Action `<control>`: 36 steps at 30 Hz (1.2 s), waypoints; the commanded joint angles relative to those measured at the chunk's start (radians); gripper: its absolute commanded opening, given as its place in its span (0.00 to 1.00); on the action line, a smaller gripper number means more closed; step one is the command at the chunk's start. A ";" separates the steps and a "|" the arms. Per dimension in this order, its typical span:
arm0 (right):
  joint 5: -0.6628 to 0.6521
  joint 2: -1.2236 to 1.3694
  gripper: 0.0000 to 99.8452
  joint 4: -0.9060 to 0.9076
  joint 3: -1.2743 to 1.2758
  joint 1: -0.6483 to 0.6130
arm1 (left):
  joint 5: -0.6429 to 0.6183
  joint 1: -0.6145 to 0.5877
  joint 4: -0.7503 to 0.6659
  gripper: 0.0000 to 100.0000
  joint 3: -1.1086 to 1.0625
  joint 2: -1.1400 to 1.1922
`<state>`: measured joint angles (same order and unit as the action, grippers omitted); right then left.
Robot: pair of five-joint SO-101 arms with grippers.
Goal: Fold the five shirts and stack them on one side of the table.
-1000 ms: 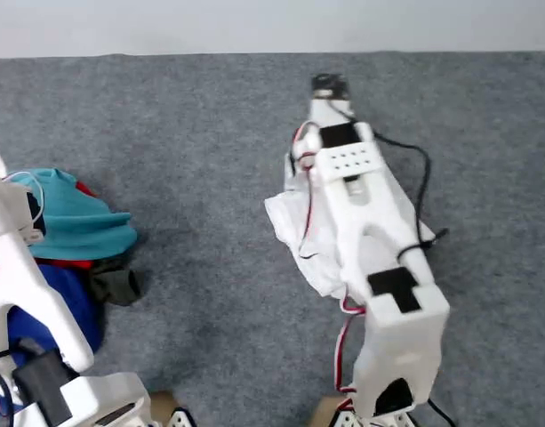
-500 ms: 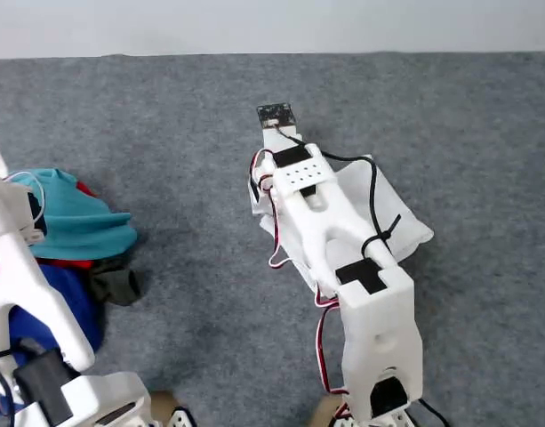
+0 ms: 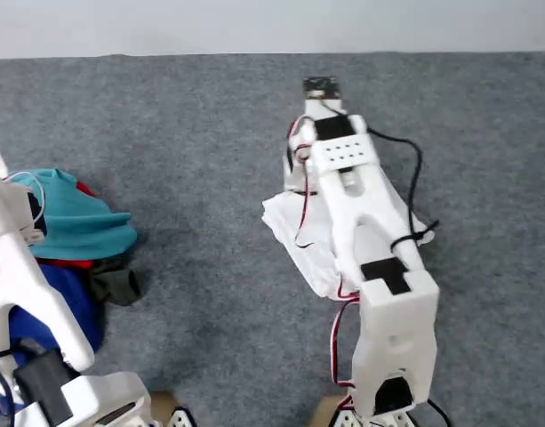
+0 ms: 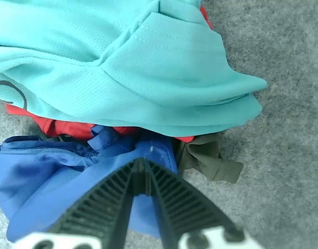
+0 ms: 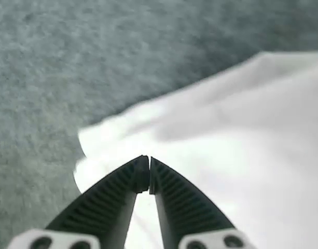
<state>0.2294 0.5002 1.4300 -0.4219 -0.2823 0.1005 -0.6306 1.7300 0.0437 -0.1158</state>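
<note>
A folded white shirt lies mid-table on the grey carpet, partly hidden under the right arm. My right gripper is shut just above the white shirt, near its edge, with no fabric visible between the tips. At the left edge sits a pile: a teal shirt on top, a red shirt under it, a blue shirt and an olive shirt. My left gripper is shut, hovering over the blue shirt, beside the olive shirt and below the teal shirt.
Grey carpet covers the table, with bare room between the pile and the white shirt and along the far side. The left arm stands over the pile at the front left. A pale wall runs behind the table's far edge.
The right arm swung left over the white shirt half a second ago and is now back to the right and farther out. The shirt's outline shifted with it. The left arm stayed still.
</note>
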 commanded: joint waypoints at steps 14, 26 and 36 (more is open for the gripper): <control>0.445 -0.177 0.15 0.360 -0.048 0.139 | 0.008 0.012 0.008 0.00 0.007 -0.046; 0.664 -0.025 0.50 0.298 -0.049 0.131 | 0.002 0.152 0.018 0.00 0.008 -0.048; 0.720 0.094 0.50 0.113 -0.049 0.143 | 0.002 0.150 0.018 0.00 0.008 -0.048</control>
<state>0.9367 0.6015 1.6065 -0.4219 -0.1488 0.1005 -0.4833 1.7300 0.0437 -0.1158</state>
